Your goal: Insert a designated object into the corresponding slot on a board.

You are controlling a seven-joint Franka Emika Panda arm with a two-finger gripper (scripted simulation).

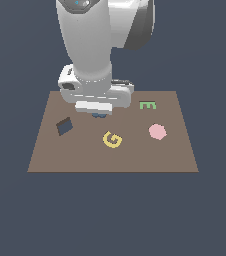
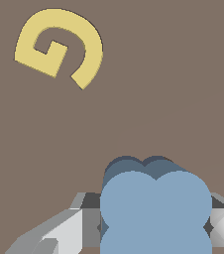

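The designated object [image 2: 156, 208], a light-blue flat piece with lobed corners, is clamped between my grey fingers [image 2: 82, 225]. My gripper [image 2: 156, 225] is shut on it. In the exterior view the gripper [image 1: 99, 114] hangs low over the back of the brown board [image 1: 135, 155], and only a sliver of the blue piece [image 1: 99, 116] shows under the hand. The slot is hidden beneath the hand and the piece. A darker lobed edge shows just past the piece in the wrist view, and I cannot tell whether it is the slot or the piece's own side.
A yellow G [image 1: 112, 139] lies just in front of the gripper, also the yellow G [image 2: 59, 44] in the wrist view. A dark tilted square cut-out [image 1: 64, 126] sits toward the exterior view's left. A pink rounded piece [image 1: 157, 131] and a green E [image 1: 147, 105] lie toward its right.
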